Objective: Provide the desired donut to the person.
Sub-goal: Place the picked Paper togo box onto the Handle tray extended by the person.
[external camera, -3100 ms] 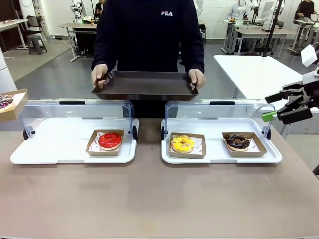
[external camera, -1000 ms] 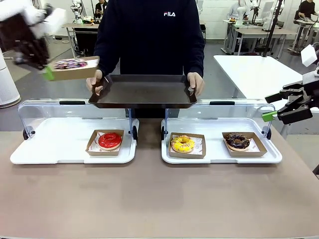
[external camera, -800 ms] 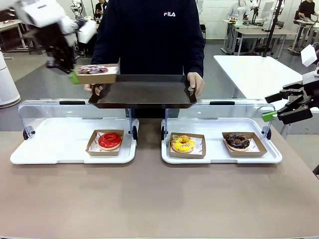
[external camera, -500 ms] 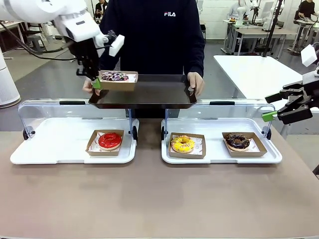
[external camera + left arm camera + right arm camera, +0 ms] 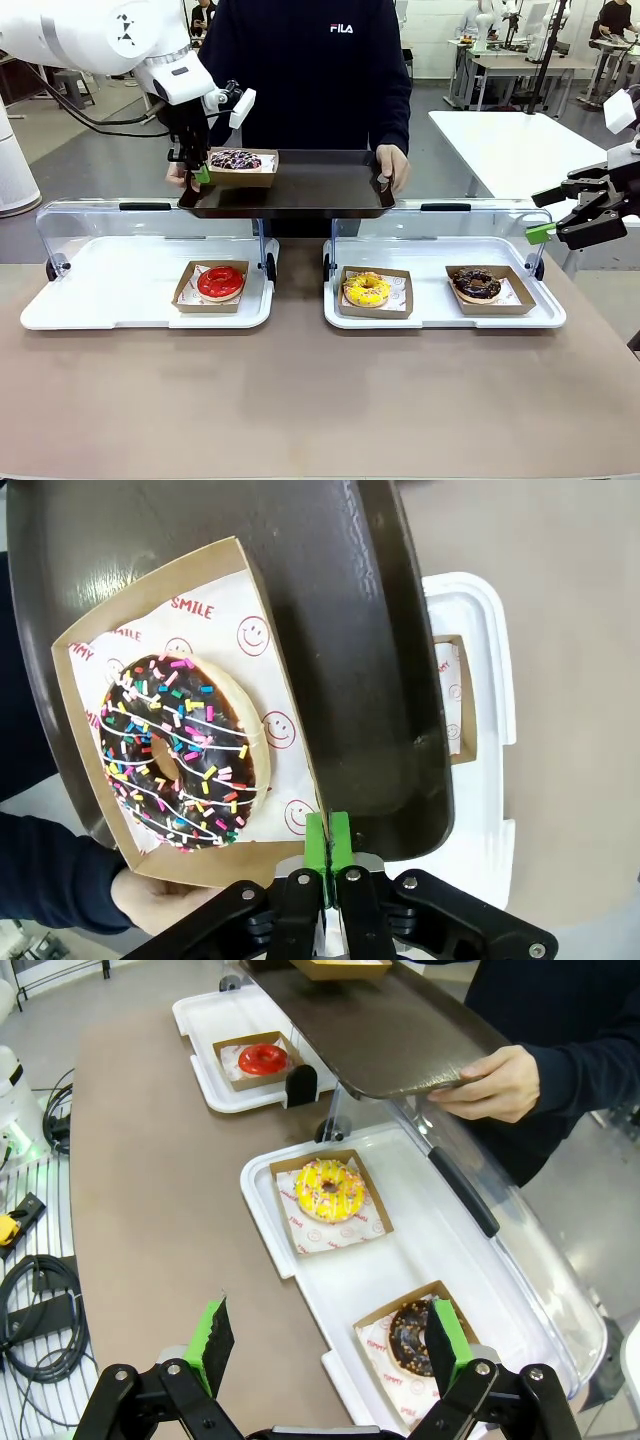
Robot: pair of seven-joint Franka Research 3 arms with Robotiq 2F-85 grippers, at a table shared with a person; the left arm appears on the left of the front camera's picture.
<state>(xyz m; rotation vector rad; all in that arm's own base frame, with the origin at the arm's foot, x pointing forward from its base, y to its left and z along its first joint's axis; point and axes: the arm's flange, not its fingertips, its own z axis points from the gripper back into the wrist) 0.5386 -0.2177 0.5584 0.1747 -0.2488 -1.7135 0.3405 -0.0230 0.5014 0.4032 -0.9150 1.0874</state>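
**A:** Front view: what do we see at the far side?

**B:** We see the person [image 5: 300, 70] holding a dark tray [image 5: 300, 190] level above the table. Our left gripper [image 5: 203, 172] pinches the near wall of a brown box [image 5: 240, 167], its jaws together on the card. The box sits at the tray's left end and carries the sprinkle donut [image 5: 236, 159].

**A:** And the left wrist view?

**B:** Green pads [image 5: 328, 842] meet on the box edge; the donut [image 5: 180, 750], chocolate with coloured sprinkles, lies on smiley-print paper [image 5: 262, 660]. A hand [image 5: 165, 905] grips the tray [image 5: 330, 600] just beside the box [image 5: 95, 640].

**A:** The right gripper?

**B:** We find the right gripper [image 5: 560, 222] well apart at the table's right edge, jaws wide, holding nothing. Its wrist view [image 5: 325, 1345] looks down on a white case [image 5: 300, 1290] with the yellow donut [image 5: 328, 1189] and chocolate donut [image 5: 412, 1336]; the red donut [image 5: 262, 1058] lies in the farther case [image 5: 205, 1070].
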